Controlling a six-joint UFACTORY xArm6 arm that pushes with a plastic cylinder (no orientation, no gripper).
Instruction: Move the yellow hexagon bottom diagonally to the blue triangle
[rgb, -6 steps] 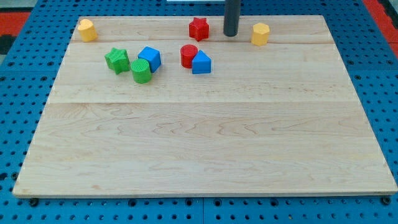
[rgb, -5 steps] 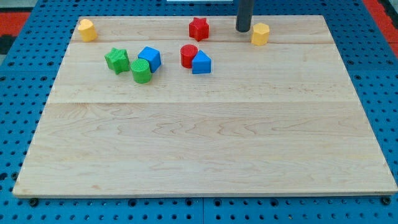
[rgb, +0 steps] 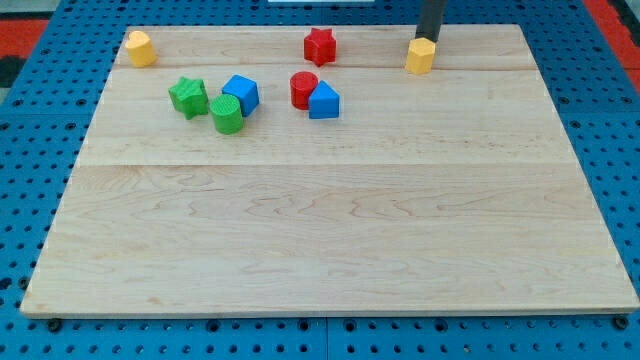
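Only a short length of my rod (rgb: 431, 18) shows, entering from the view's top edge. It is a straight, round-sided cylinder, dark charcoal to near black, with a faint lighter sheen along one side. No cables, screws or markings can be made out on it. My tip (rgb: 428, 39) is hidden behind a yellow block.

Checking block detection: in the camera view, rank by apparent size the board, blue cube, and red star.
1. Board, far the largest.
2. Blue cube.
3. Red star, slightly smaller, though it lies farther up the view, so this is unsure.
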